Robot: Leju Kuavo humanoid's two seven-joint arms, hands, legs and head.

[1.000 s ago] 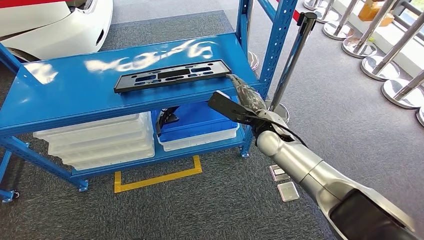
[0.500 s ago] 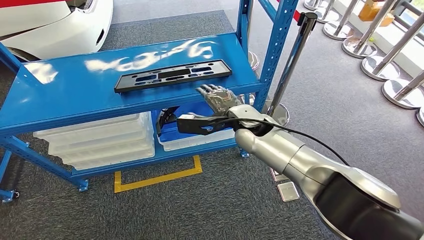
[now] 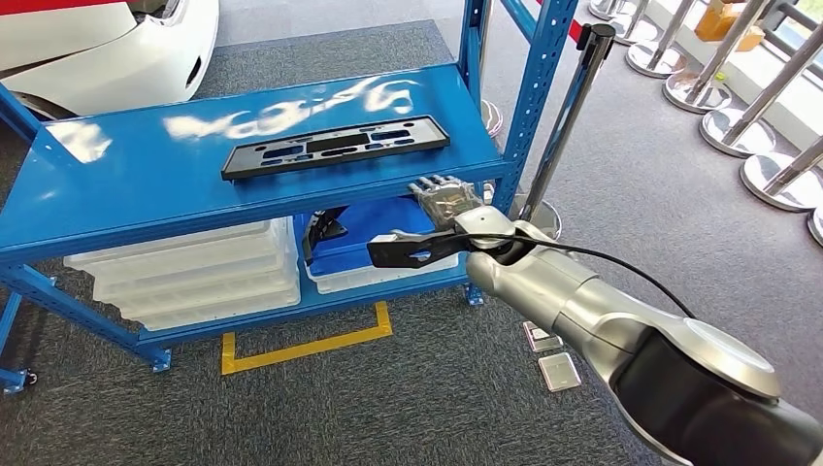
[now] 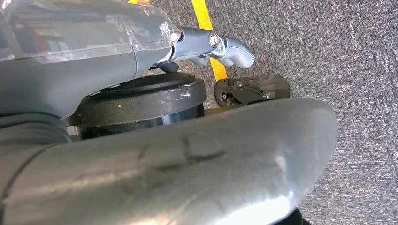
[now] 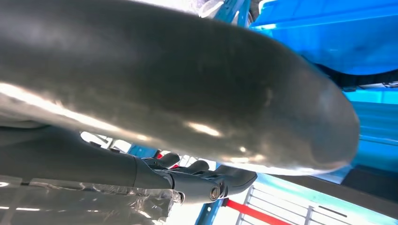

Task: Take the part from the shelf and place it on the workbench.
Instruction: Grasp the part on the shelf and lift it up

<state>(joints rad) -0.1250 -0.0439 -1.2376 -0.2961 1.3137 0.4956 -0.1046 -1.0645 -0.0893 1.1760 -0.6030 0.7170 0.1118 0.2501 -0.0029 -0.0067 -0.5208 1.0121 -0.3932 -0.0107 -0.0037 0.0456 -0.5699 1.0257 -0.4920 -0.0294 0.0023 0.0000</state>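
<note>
We see the part (image 3: 335, 147) lying near the shelf's (image 3: 126, 184) front edge; our right hand (image 3: 444, 201) hovers below that edge, fingers apart, empty.

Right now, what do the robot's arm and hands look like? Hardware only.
Right arm: silver rounded shells with a black segment nearest the camera, and a thin black cable looping along it. Right hand: dark fingers under clear plastic film. Left hand: grey thumb, grey cover, same film.
</note>
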